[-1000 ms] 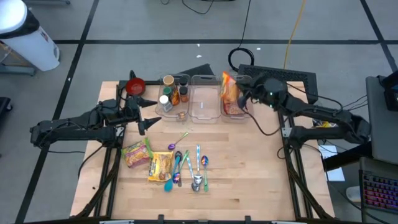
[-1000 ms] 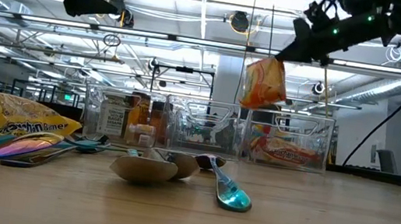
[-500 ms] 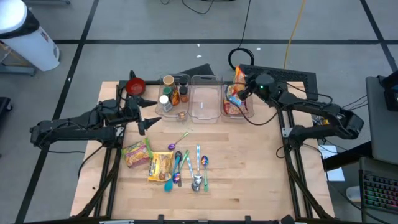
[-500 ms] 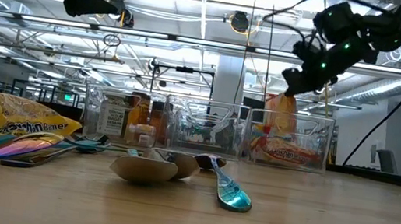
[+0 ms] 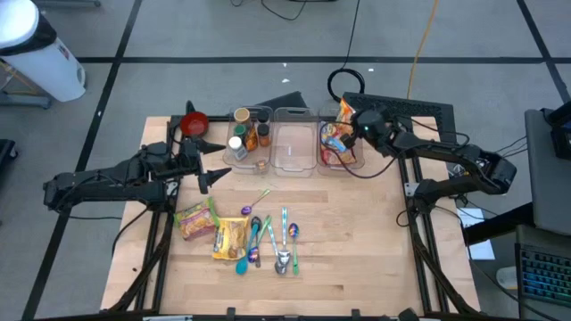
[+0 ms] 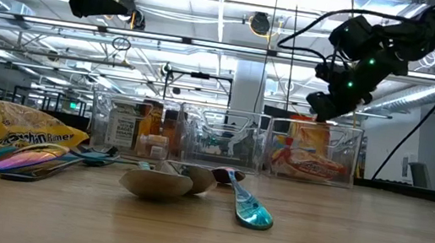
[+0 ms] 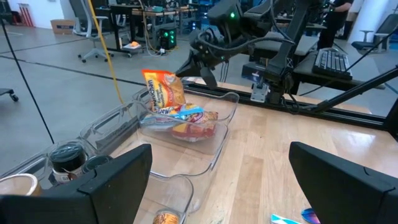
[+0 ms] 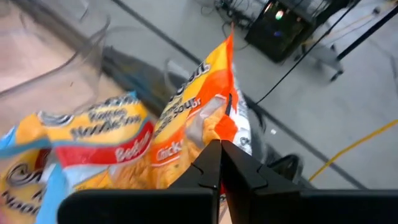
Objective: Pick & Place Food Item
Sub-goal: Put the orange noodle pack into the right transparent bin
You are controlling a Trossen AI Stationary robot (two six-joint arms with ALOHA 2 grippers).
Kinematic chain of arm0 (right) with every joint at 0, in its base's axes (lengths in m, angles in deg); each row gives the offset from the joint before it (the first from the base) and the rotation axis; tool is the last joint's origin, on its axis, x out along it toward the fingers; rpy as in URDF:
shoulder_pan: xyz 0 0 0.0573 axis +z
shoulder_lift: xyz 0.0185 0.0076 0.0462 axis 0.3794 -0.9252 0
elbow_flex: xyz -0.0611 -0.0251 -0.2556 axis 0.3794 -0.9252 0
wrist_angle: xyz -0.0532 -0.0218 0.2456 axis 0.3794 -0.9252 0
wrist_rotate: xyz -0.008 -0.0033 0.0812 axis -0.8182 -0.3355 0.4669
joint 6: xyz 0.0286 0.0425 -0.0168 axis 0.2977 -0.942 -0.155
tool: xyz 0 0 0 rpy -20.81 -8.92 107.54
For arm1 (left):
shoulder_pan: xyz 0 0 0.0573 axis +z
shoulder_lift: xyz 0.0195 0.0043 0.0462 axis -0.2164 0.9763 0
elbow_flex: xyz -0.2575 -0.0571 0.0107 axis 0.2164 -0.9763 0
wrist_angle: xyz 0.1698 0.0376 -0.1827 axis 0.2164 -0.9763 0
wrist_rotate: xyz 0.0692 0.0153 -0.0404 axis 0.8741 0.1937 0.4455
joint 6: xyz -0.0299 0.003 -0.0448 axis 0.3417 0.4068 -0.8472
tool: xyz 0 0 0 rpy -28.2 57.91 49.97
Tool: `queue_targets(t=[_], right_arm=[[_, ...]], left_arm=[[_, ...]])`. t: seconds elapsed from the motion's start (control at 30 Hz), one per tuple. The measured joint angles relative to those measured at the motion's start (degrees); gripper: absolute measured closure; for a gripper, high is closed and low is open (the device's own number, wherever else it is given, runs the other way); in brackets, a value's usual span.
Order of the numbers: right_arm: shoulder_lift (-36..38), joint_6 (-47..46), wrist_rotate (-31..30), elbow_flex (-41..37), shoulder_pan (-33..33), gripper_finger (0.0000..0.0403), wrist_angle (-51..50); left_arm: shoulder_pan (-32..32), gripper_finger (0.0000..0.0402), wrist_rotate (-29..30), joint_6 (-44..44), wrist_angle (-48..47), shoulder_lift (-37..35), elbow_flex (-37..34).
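Since a second ago, your right gripper (image 5: 356,123) has lowered the noodle packet (image 5: 343,118) into the bin (image 5: 325,160) at one o'clock; fingers pinched on its top. Release next. Left gripper (image 5: 211,160) waits, spread wide.

Light is bright and even, coming from rows of ceiling lights (image 6: 213,31) that glare white in the low view. The wooden table (image 5: 357,241) shows only soft, faint shadows from above. In the low view the near tabletop and blue spoon (image 6: 249,211) are slightly soft. The right wrist view is blurred close up, the orange noodle packet (image 8: 199,118) smeared.
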State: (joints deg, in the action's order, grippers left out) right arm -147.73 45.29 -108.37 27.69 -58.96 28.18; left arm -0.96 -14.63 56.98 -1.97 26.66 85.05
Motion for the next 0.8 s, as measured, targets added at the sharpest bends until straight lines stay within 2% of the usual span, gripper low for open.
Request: queue_targets(t=[0.1,0.53,0.8], right_arm=[[0.0,-2.03,0.65,0.0,1.52,0.0403,-2.17],[-0.04,-6.69,13.5,-0.02,5.4,0.0396,-3.06],[-0.02,-9.87,13.71,-4.25,5.27,0.0373,-0.6]], left_arm=[[-0.01,0.0014,0.13,-0.02,0.0,-0.01,0.0],[-0.01,0.0014,0.2,-0.16,0.02,-0.01,0.0],[0.0,0.0014,0.38,-0.06,0.07,-0.01,0.0]])
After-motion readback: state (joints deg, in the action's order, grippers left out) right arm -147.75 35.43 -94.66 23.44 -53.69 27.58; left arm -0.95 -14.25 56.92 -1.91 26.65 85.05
